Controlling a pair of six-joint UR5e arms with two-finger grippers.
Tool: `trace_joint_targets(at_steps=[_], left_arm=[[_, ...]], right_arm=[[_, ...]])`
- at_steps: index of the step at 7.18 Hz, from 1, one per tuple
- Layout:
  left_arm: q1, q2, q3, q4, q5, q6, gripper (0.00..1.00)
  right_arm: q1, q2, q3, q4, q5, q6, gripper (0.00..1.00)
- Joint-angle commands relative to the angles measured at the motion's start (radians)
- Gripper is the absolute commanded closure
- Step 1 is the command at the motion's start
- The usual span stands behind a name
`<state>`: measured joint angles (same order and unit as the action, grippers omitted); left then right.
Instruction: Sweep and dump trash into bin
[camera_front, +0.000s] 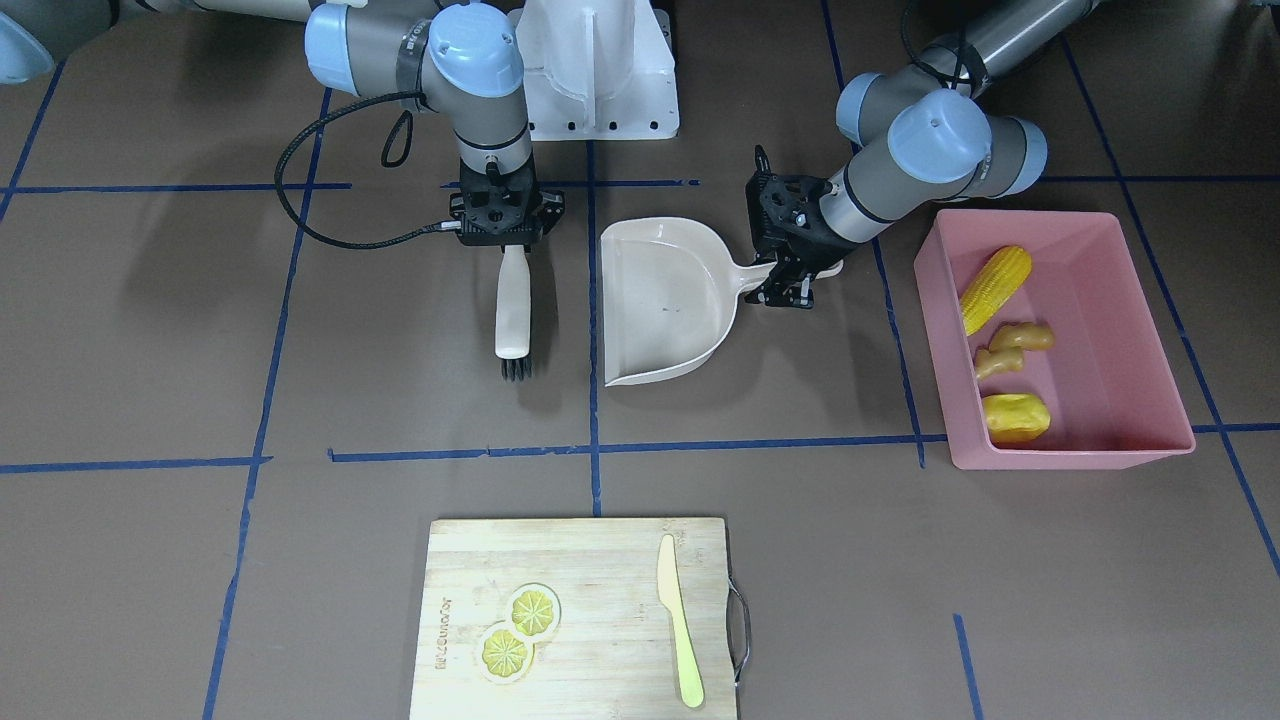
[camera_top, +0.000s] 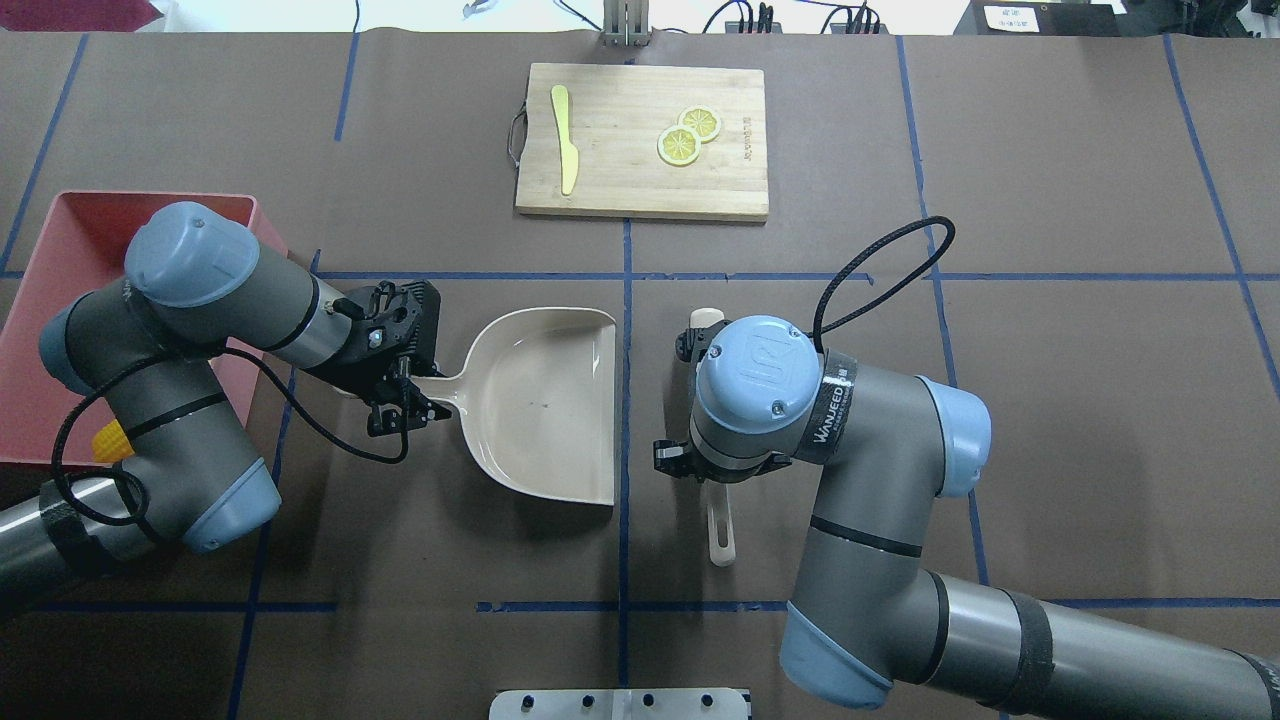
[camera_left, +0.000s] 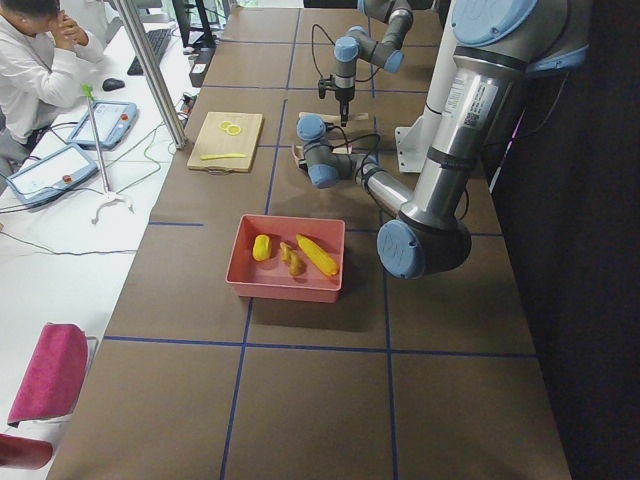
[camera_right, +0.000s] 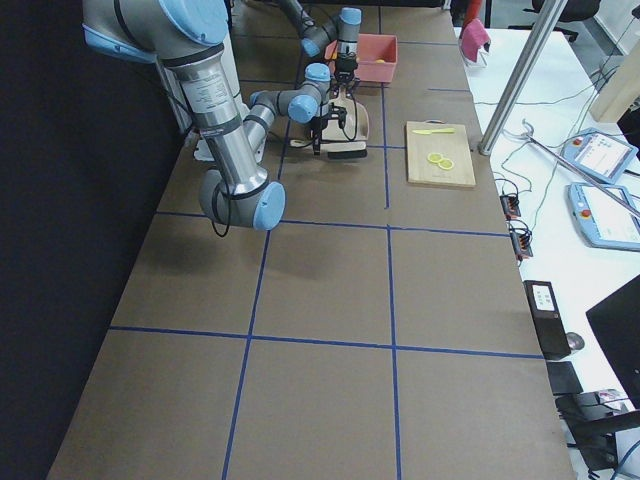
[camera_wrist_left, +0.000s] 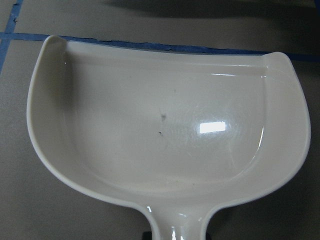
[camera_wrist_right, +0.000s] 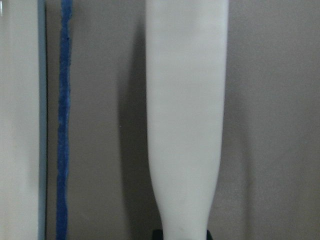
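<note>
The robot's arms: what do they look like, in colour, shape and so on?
The left arm and right arm are grey tubes joined by rounded pale-blue caps. The right one bears a UR logo and the word WANJEED on a black band. A black braided cable loops off each wrist. The left gripper and right gripper are black, boxy frames.

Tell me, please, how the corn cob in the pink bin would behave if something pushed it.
The corn cob looks long and rounded, so it would probably roll sideways. Its surface seems to be hard plastic, so it is likely stiff and light. The walls of the pink bin should stop it.
</note>
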<state>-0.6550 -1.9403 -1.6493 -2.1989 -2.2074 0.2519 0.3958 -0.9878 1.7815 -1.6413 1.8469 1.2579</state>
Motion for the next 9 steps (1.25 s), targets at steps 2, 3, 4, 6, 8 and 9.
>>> trace_joint_targets(at_steps=[2, 3, 4, 6, 8, 9], left_arm=[[0.003, -0.008, -0.001, 0.001, 0.049, -0.006, 0.00], [0.003, -0.008, -0.020, 0.001, 0.087, -0.016, 0.00], [0.000, -0.005, -0.059, 0.010, 0.083, -0.031, 0.00], [-0.029, 0.007, -0.127, 0.031, 0.089, -0.144, 0.00], [-0.098, 0.006, -0.193, 0.230, 0.089, -0.192, 0.00], [-0.144, 0.007, -0.201, 0.263, 0.092, -0.194, 0.00]], right_arm=[[0.000, 0.001, -0.001, 0.000, 0.000, 0.000, 1.00], [0.000, 0.001, 0.001, 0.000, -0.002, 0.000, 1.00], [0.000, 0.001, 0.000, 0.000, -0.002, 0.000, 1.00], [0.000, -0.002, 0.000, 0.000, -0.002, 0.000, 1.00], [0.000, -0.002, -0.001, 0.000, -0.003, -0.002, 1.00], [0.000, -0.002, 0.001, 0.000, -0.005, -0.002, 1.00]])
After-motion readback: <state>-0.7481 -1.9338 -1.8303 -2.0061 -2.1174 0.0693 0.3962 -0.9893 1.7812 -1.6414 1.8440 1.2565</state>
